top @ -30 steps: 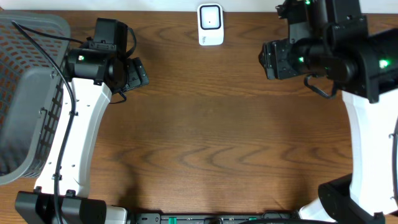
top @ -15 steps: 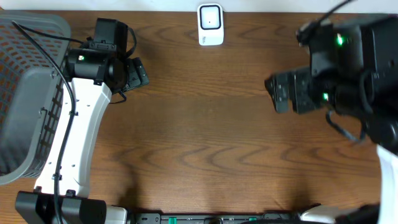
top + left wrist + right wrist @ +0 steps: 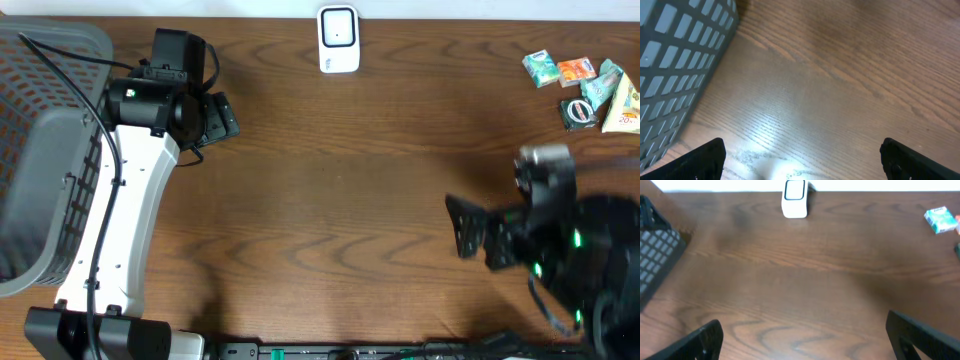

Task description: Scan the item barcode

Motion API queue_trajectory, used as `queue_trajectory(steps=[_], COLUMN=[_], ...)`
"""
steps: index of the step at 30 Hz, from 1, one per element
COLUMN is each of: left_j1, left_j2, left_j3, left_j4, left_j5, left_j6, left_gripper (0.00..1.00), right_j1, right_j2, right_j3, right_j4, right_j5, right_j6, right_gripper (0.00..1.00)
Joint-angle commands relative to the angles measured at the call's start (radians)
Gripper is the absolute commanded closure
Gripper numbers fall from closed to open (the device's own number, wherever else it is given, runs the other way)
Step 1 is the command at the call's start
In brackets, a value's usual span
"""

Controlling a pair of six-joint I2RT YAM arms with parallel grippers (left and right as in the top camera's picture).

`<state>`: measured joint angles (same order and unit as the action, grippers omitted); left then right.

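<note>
- Brown wood-grain table carries everything, and both arm bases sit at its near edge.
- Nearest, on the right side, the right gripper is over bare wood and points toward the table's middle. The arm behind it looks blurred.
- In the right wrist view its two dark fingers stand at opposite lower corners, spread wide, with only wood between them.
- Further back on the left, the left gripper hovers near the grey basket.
- Its fingers are also spread wide and hold nothing. The basket's slotted wall rises just to their left.
- Against the far edge, near the centre, stands the white barcode scanner, well apart from both grippers.
- In the far right corner lie the items: a teal packet, an orange packet, a second teal packet, a dark square packet and a yellow packet cut off by the frame edge.
- These lie close together on the wood, touched by neither gripper and well apart from the scanner.
- Their barcodes are too small to make out.
</note>
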<state>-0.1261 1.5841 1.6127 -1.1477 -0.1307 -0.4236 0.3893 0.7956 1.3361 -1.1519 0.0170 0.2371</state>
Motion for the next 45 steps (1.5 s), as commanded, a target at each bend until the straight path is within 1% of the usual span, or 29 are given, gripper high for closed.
queue_trajectory(steps=[1, 6, 11, 14, 19, 25, 41, 45], left_j1=[0.002, 0.002, 0.002, 0.002, 0.002, 0.002, 0.002, 0.002], left_j2=[0.003, 0.003, 0.003, 0.003, 0.003, 0.003, 0.003, 0.003], left_j3=[0.008, 0.008, 0.008, 0.008, 0.008, 0.008, 0.008, 0.008], left_j4=[-0.003, -0.003, -0.003, -0.003, -0.003, -0.003, -0.003, -0.003], left_j5=[-0.009, -0.009, -0.009, -0.009, -0.009, -0.009, -0.009, -0.009], left_j6=[-0.012, -0.012, -0.012, -0.012, -0.012, -0.012, -0.012, -0.012], left_gripper=[0.02, 0.02, 0.02, 0.02, 0.02, 0.02, 0.02, 0.02], right_j1=[0.005, 0.005, 0.005, 0.005, 0.005, 0.005, 0.005, 0.004], right_j2=[-0.082, -0.104, -0.103, -0.103, -0.103, -0.103, -0.102, -0.102], right_j3=[-0.137, -0.259, -0.325, -0.33, -0.327, -0.328, -0.331, -0.336], right_j4=[0.01, -0.055, -0.108, -0.122, -0.094, -0.063, -0.063, -0.061], right_j5=[-0.001, -0.013, -0.008, -0.008, -0.008, -0.008, -0.006, 0.052], right_j6=[0.113, 0.203, 0.204, 0.204, 0.203, 0.126, 0.125, 0.125], right_gripper=[0.01, 0.01, 0.01, 0.01, 0.01, 0.01, 0.01, 0.01])
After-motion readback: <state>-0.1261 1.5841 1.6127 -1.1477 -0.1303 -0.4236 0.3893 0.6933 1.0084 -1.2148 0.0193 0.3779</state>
